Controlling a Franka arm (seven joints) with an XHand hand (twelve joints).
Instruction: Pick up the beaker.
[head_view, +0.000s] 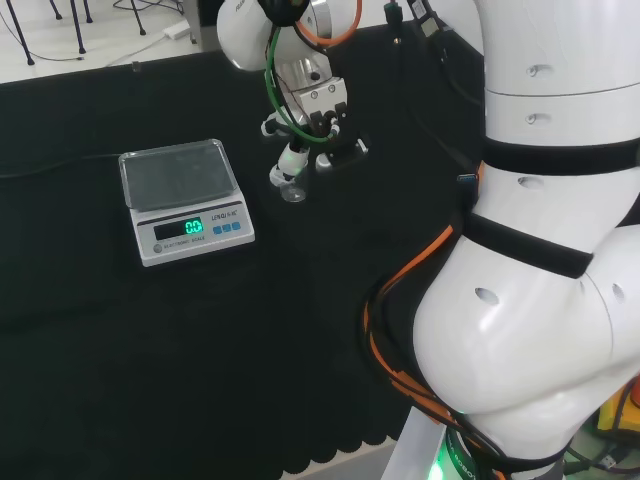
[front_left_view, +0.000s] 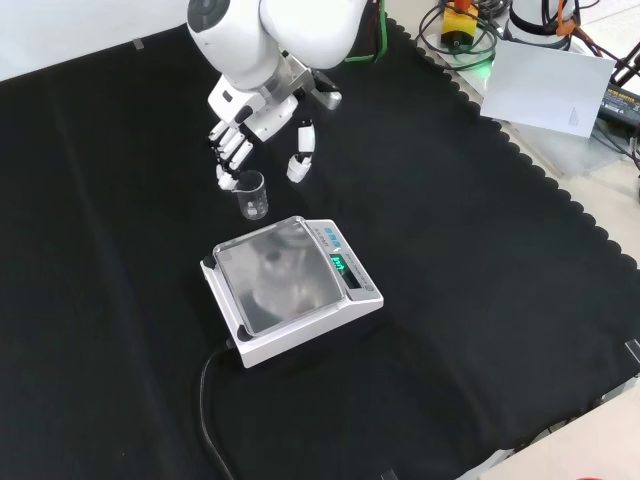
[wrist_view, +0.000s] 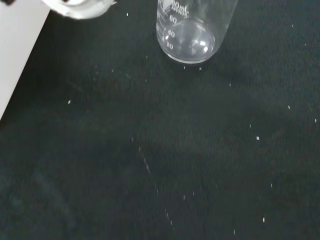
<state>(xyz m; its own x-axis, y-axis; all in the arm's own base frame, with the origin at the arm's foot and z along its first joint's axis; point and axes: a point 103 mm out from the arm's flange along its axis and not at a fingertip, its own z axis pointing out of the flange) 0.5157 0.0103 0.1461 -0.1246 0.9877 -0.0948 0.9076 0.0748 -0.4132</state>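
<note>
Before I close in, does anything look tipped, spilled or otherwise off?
Nothing stands out. The beaker stands upright and looks empty on the black cloth, beside the scale, with the robot hand open just above it.

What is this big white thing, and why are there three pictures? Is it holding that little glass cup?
The big white thing is a robot arm. At its end is a black and white hand with fingers and a thumb, much like yours.

The three pictures show the same moment from three cameras. One looks over the arm from behind it. One looks down from the front. One sits at the wrist and sees things very close.

On the black cloth stand a small clear glass cup, called a beaker, and a white scale for weighing, with a glowing green display.

The hand is not holding the beaker yet. Its fingers hang open, with fingers on one side of the beaker and the thumb on the other. The beaker still stands on the cloth and looks empty.
</note>
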